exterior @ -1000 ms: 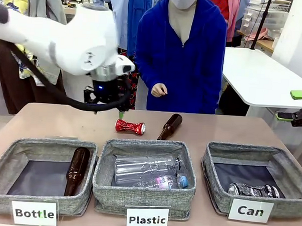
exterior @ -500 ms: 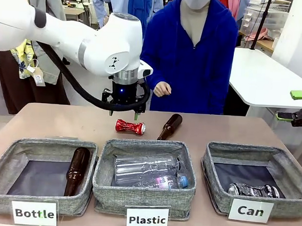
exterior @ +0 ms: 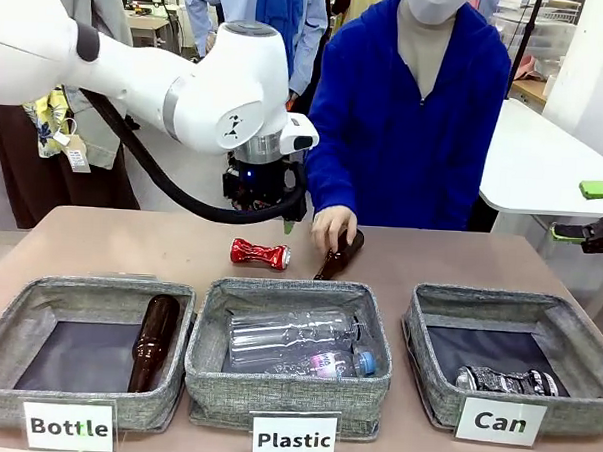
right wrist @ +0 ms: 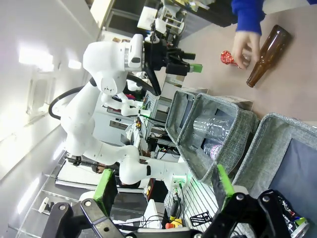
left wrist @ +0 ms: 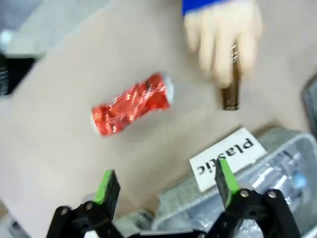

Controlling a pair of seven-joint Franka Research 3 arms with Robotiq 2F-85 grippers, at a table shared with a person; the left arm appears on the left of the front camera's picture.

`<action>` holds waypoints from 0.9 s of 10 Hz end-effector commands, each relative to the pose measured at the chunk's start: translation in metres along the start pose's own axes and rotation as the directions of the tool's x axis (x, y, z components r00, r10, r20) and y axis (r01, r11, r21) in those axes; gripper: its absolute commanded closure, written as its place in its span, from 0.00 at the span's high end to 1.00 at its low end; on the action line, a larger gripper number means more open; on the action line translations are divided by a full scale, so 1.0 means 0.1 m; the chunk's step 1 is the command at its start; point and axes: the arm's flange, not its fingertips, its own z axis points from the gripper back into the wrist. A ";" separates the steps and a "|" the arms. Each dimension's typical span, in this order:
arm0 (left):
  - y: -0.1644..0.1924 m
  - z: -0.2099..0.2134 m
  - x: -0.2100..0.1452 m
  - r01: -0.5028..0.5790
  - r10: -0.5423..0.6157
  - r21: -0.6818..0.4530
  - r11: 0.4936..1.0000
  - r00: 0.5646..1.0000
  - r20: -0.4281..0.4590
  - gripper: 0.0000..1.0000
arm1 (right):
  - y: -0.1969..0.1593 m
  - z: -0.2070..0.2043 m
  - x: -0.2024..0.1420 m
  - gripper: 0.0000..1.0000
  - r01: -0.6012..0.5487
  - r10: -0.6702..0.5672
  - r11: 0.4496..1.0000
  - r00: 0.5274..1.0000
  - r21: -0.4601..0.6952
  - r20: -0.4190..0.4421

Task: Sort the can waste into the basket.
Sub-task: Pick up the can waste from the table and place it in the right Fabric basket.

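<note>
A crushed red can (exterior: pixel 259 252) lies on the table behind the middle bin; it also shows below my left wrist as the red can (left wrist: pixel 132 105). My left gripper (exterior: pixel 269 207) hangs open above and just behind it, with its open fingers (left wrist: pixel 105 186) empty. A black-and-silver can (exterior: pixel 507 380) lies inside the basket (exterior: pixel 438 344) labelled "Can" at the front right. My right gripper (exterior: pixel 583 210) stays open at the far right edge, off the table. From the right wrist I see the open right gripper (right wrist: pixel 163 186), the red can (right wrist: pixel 228 57) and the basket (right wrist: pixel 297 144).
A person's hand (exterior: pixel 333 227) rests on a brown bottle (exterior: pixel 340 258) beside the red can. The "Bottle" bin (exterior: pixel 17 314) holds a brown bottle (exterior: pixel 153 342). The "Plastic" bin (exterior: pixel 209 327) holds clear plastic bottles (exterior: pixel 296 346).
My left arm swung right, so its gripper now hangs over the red can. The person moved right and lowered a hand onto the brown bottle. The right gripper stayed still.
</note>
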 end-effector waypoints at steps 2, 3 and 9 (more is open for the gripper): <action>0.61 0.15 -0.13 0.512 -0.523 -0.357 0.782 0.849 0.073 1.00 | 0.01 0.03 -0.01 1.00 -0.017 0.018 1.000 1.000 0.004 -0.010; 0.70 0.15 -0.21 0.628 -0.646 -0.416 0.658 0.755 0.116 1.00 | 0.01 0.03 -0.01 1.00 -0.017 0.018 1.000 1.000 0.004 -0.010; 2.01 1.48 -1.33 0.767 -0.717 -0.462 0.446 0.615 0.328 1.00 | 0.01 0.03 -0.01 1.00 -0.017 0.018 1.000 1.000 0.004 -0.010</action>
